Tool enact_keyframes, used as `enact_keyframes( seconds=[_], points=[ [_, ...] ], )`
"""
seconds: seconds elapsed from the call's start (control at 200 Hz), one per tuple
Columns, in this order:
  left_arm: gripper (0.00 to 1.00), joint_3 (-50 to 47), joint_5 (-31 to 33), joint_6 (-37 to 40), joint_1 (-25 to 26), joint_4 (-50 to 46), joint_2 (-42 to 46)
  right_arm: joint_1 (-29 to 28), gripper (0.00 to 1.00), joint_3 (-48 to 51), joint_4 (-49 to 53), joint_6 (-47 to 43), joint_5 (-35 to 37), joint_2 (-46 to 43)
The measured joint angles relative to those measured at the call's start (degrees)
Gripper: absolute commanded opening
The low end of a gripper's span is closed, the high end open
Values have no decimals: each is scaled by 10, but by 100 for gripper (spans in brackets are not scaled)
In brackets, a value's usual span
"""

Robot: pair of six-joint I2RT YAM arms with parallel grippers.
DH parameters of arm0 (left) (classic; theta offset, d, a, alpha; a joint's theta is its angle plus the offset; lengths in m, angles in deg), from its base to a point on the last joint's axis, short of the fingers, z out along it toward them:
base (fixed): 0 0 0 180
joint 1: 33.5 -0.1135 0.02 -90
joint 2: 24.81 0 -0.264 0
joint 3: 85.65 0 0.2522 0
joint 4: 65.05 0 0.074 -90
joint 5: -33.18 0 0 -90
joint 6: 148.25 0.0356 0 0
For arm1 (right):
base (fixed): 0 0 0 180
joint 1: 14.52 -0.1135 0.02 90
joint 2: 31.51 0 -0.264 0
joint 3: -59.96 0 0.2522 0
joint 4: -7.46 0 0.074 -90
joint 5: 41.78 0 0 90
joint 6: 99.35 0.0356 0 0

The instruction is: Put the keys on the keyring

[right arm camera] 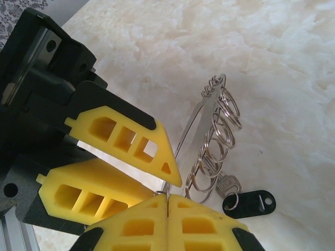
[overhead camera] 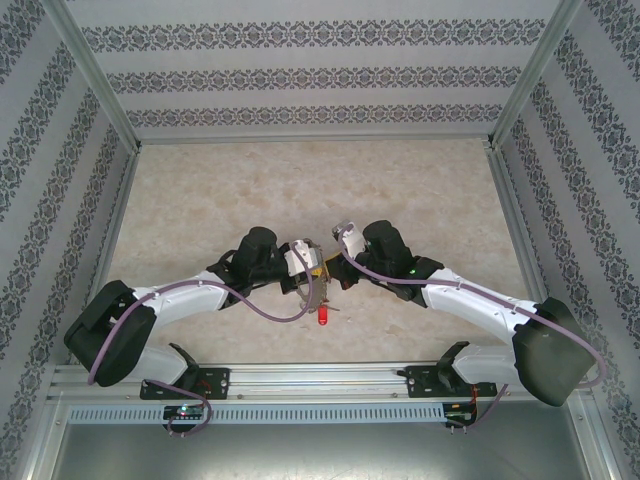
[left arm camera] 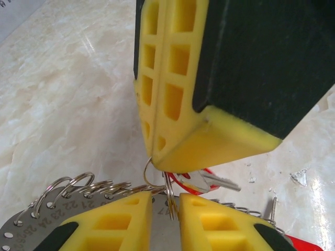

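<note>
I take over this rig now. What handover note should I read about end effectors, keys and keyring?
Left end effector: part open, on the keyring.
Right end effector: shut on a small wire loop beside the red-tagged key.
Black-tagged key: by the keyring's lower loops; threaded or not, unclear.
Done: no key clearly on.
Left: get the red-tagged key onto the keyring, check the others.

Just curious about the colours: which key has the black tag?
The black-tagged key sits by the keyring's lower loops, right wrist view; the other key, left wrist view, carries a red tag.
</note>
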Motion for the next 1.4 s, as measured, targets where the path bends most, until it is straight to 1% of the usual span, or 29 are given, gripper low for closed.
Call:
enact_keyframes(
  seconds=[0.09,0.2,0.23,0.435,0.634,0.799,1.129,1.399],
  points=[
    [14,0,1,2,2,0,0,0,0,0,0,0,-2,0],
    [1,1,4,9,2,-1,-1,0,0,0,0,-1,-4,0],
    [0,1,5,12,3,-2,-1,0,0,0,2,-2,-4,0],
    [0,1,16,11,5,0,0,2,0,2,8,-1,7,-5],
    [0,-15,13,-2,7,39,1,21,0,24,5,5,4,-7],
    [0,-24,15,-9,9,57,1,27,0,26,-7,19,-9,3],
    [0,-34,15,-11,9,59,1,32,0,20,-20,49,-42,43],
    [0,-34,8,-10,9,59,2,55,0,20,-27,59,-78,31]
  ],
)
